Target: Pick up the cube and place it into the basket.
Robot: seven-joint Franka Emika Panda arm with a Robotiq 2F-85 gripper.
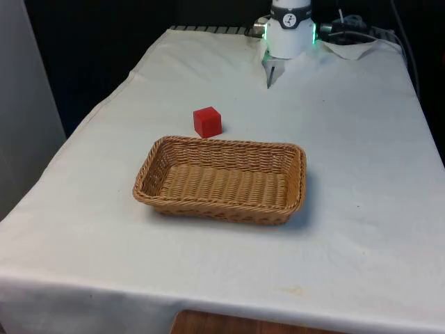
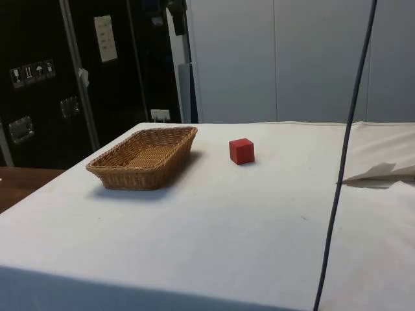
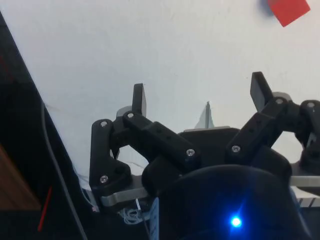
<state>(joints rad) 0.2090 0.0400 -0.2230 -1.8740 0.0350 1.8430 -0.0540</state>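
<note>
1. Looking across the white-clothed table [image 1: 361, 139], we take the wicker basket [image 1: 221, 179] as our landmark; it sits near the middle of the cloth, and we see nothing inside it.
2. We find the red cube [image 1: 207, 121] on the cloth just beyond the basket's far rim, toward the robot and nearer the basket's corner on the front view's left. It rests flat and upright; whether it touches the weave we cannot quite tell from the front.
3. In the side view we see the cube [image 2: 241, 151] standing beside the basket [image 2: 144, 157], with a narrow strip of bare cloth between them, so we judge the two to be apart.
4. We see the robot's white base [image 1: 289, 31] well beyond the basket at the table's far end, with the cube lying between base and basket.
5. In the wrist view we see the gripper [image 3: 200, 100] with its two black fingers [image 3: 139, 99] spread wide and nothing between them but bare cloth.
6. There we also catch the cube [image 3: 289, 10] at the picture's edge, well clear of both fingertips and partly cut off.
7. We see a dark cable [image 2: 343, 168] hanging in front of the side camera, on the cube's side of the basket.
8. We note dark cabinets [image 2: 58, 78] standing behind the basket in the side view.
</note>
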